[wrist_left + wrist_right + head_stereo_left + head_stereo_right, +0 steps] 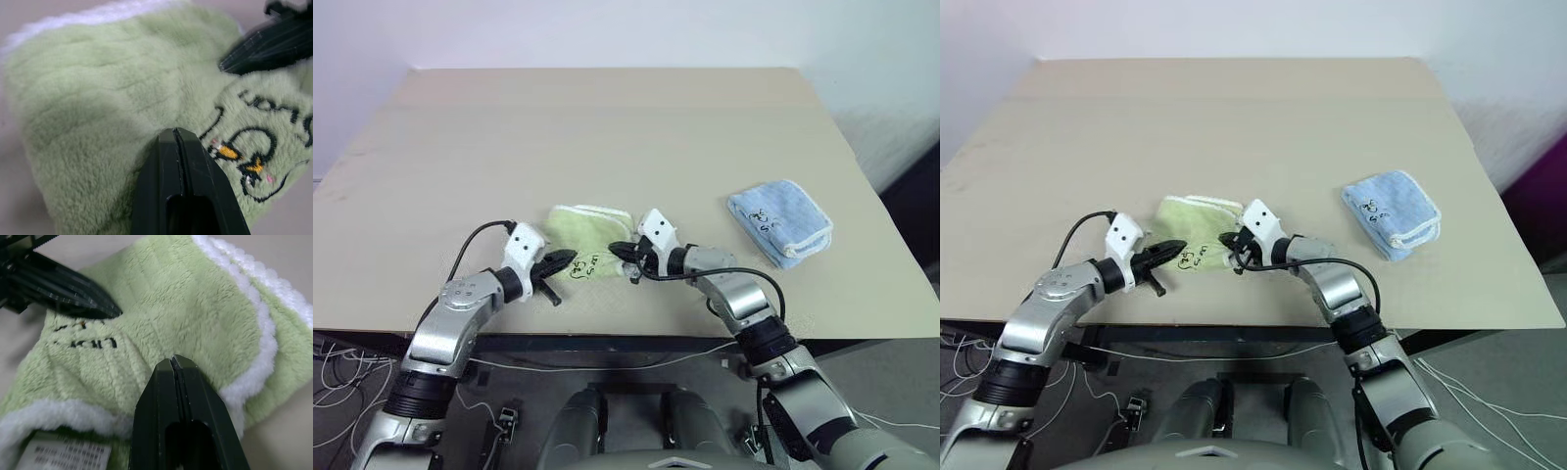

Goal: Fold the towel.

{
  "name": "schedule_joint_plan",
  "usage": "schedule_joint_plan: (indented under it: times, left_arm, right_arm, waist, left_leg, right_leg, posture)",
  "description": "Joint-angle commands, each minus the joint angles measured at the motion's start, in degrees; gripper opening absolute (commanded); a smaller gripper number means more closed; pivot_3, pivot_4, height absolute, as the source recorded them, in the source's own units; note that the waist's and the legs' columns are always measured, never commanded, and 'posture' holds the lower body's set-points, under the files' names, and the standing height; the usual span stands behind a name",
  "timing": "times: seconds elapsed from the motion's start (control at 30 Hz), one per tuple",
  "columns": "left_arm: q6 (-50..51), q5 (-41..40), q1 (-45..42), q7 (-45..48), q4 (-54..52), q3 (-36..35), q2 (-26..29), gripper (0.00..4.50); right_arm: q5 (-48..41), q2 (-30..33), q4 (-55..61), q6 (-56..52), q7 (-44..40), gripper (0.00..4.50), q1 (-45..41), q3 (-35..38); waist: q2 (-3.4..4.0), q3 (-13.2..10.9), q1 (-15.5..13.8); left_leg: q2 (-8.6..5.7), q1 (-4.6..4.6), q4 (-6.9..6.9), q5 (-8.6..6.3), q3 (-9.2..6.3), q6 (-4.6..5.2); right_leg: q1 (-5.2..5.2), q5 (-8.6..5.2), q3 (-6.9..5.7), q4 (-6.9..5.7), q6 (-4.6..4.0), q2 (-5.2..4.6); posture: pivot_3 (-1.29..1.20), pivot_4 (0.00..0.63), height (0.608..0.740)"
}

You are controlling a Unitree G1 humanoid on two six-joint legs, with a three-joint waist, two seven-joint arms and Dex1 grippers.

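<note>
The towel (582, 238) is light green with a white fluffy edge. It lies folded in a small bundle on the table (607, 127), close to the front edge and about in the middle of that edge. Black writing and a small stitched drawing show on its top, and a white label (68, 450) sits at one corner.

The left tool (566, 260) lies low at the left side of the towel. Its two black fingers are pressed together, and the tip rests against the fluffy cloth. If any cloth is caught between the fingers cannot be told.

The right tool (623, 251) lies low at the right side of the towel. Its fingers are pressed together too, and the tip sits on the cloth near the white edge. The two tools point toward each other across the towel.

A smaller light blue cloth (780, 222) lies folded near the right edge of the table, well apart from the towel
</note>
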State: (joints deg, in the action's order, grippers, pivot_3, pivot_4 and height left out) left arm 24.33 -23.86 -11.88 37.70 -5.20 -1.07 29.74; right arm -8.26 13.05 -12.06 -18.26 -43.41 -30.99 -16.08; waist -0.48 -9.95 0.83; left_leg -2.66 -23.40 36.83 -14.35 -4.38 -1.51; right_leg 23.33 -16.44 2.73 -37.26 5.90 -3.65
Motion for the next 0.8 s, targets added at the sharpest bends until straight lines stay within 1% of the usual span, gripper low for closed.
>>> schedule_joint_plan:
  times: [0.03,0.1,0.13,0.23,0.27,0.47,0.6,0.63,0.8]
  left_arm:
    - [7.77,-13.17,-2.95,-4.69,-4.62,-12.24,-2.22,0.04]
    - [12.99,-22.13,-4.77,-6.77,-3.73,-19.15,-2.69,0.04]
    - [15.51,-24.9,-5.29,-7.25,-2.94,-21.29,-2.18,0.04]
    - [21.51,-28.82,-5.65,-7.29,-0.51,-23.71,-0.33,0.61]
    - [23.58,-30.11,-5.45,-6.66,0.54,-24.04,0.29,0.89]
    - [34.51,-34.81,-6.32,-7.99,9.64,-25.36,1.21,2.98]
    - [38.78,-35.11,-7.93,-7.26,14.16,-24.81,2.22,4.38]
    - [39.52,-35.11,-8.5,-7.12,15.03,-24.7,2.35,4.49]
    - [42.95,-32.59,-9.58,-7.12,16.41,-20.76,2.13,4.49]
  right_arm:
    - [-3.9,1.84,8.55,-0.02,-2.03,0.0,0.38,4.12]
    - [-5.92,3.21,11.82,-0.99,-2.39,0.0,0.54,6.46]
    - [-6.5,3.85,12.92,-1.32,-2.39,0.0,0.63,7.38]
    - [-6.93,4.98,14.4,-1.82,-2.09,0.0,0.92,8.49]
    - [-6.73,5.33,14.51,-1.71,-1.93,0.0,1.05,8.64]
    - [-6.44,5.62,14.67,-1.47,-0.99,0.0,1.47,8.71]
    - [-6.44,5.66,15.64,-1.45,-0.45,0.0,2.4,8.56]
    - [-6.42,5.66,15.83,-1.49,-0.29,0.0,2.62,8.54]
    - [-6.49,5.85,17.66,-2.12,0.5,0.0,3.88,8.53]
  waist:
    - [-0.03,-0.03,0.03]
    - [-0.04,-0.03,0.03]
    - [-0.04,-0.03,0.07]
    - [-0.04,-0.03,0.24]
    - [-0.03,-0.02,0.23]
    - [-0.04,-0.03,0.18]
    - [-0.04,-0.02,0.17]
    - [-0.04,-0.02,0.12]
    - [-0.03,-0.02,0.11]
  left_leg:
    - [0.01,-0.05,0.04,0.0,-0.02,0.0]
    - [0.01,-0.07,0.05,0.0,-0.02,0.0]
    - [0.02,-0.07,0.05,0.0,-0.03,0.0]
    - [0.02,-0.06,0.05,0.0,-0.03,0.0]
    - [0.02,-0.05,0.05,0.0,-0.02,0.0]
    - [0.01,-0.05,0.06,0.0,-0.02,0.0]
    - [0.01,-0.05,0.06,0.0,-0.02,0.0]
    - [0.01,-0.05,0.06,0.0,-0.02,-0.01]
    - [0.01,-0.05,0.05,0.01,-0.02,-0.02]
  right_leg:
    - [0.04,0.0,0.0,-0.02,0.0,0.0]
    - [0.05,0.0,-0.01,-0.03,0.01,0.01]
    - [0.04,0.0,-0.02,-0.03,0.01,0.02]
    - [0.04,0.0,-0.02,-0.02,0.01,0.04]
    - [0.04,0.0,-0.02,-0.02,0.01,0.04]
    - [0.03,0.0,-0.03,-0.03,0.01,0.06]
    - [0.04,0.0,-0.03,-0.03,0.01,0.05]
    - [0.04,0.0,-0.03,-0.03,0.01,0.05]
    - [0.04,0.0,-0.02,-0.02,0.01,0.03]
  posture:
    - [0.0,0.15,0.74]
    - [0.0,0.15,0.74]
    - [0.0,0.15,0.74]
    - [0.0,0.15,0.74]
    - [0.0,0.15,0.74]
    - [0.0,0.15,0.74]
    - [0.0,0.15,0.74]
    - [0.0,0.15,0.74]
    - [0.0,0.15,0.74]
